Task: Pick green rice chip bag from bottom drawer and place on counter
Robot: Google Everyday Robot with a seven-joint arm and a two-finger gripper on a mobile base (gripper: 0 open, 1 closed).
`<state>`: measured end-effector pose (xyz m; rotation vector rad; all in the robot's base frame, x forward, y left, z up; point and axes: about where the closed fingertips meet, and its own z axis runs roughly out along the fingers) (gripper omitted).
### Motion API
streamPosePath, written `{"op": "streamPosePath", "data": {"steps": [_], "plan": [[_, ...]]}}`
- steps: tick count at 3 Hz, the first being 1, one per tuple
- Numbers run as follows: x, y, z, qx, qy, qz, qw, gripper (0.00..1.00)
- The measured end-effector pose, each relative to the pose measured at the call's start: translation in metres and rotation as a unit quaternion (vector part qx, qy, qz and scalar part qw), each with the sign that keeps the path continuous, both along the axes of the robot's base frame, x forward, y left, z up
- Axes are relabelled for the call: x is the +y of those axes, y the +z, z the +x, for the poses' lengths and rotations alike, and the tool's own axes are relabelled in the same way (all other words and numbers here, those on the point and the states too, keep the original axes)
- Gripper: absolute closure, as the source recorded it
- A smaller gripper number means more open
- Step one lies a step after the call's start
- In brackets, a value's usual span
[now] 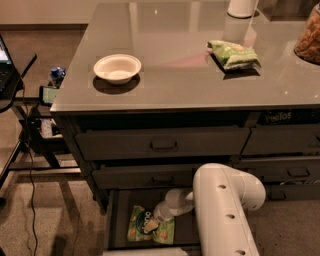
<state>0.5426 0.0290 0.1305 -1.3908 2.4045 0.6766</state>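
Observation:
The green rice chip bag (138, 227) lies flat on the dark floor of the open bottom drawer (187, 231), towards its left side. My gripper (156, 219) reaches down into the drawer at the end of the white arm (225, 210) and is right over the bag's upper right part, at or touching it. The arm hides the right side of the drawer. The glossy grey counter (175, 70) spreads above the cabinet.
On the counter stand a white bowl (117, 68) at the left, a narrower green-and-white bag (234, 54) at the right, a white container (242, 7) at the back and an orange-brown item (310, 35) at the right edge. Two shut drawer fronts (162, 144) sit above the open drawer. A black stand with cables (30, 125) is at the left.

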Motion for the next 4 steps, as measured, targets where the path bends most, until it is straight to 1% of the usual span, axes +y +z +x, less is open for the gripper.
{"op": "streamPosePath", "data": {"steps": [1,2,3,4], "plan": [[0.0,0.0,0.0,0.0,0.0,0.0,1.0,0.89],[0.0,0.0,0.0,0.0,0.0,0.0,1.0,1.0],[0.0,0.0,0.0,0.0,0.0,0.0,1.0,1.0],[0.001,0.013,0.0,0.01,-0.008,0.021,0.9997,1.0]]}}
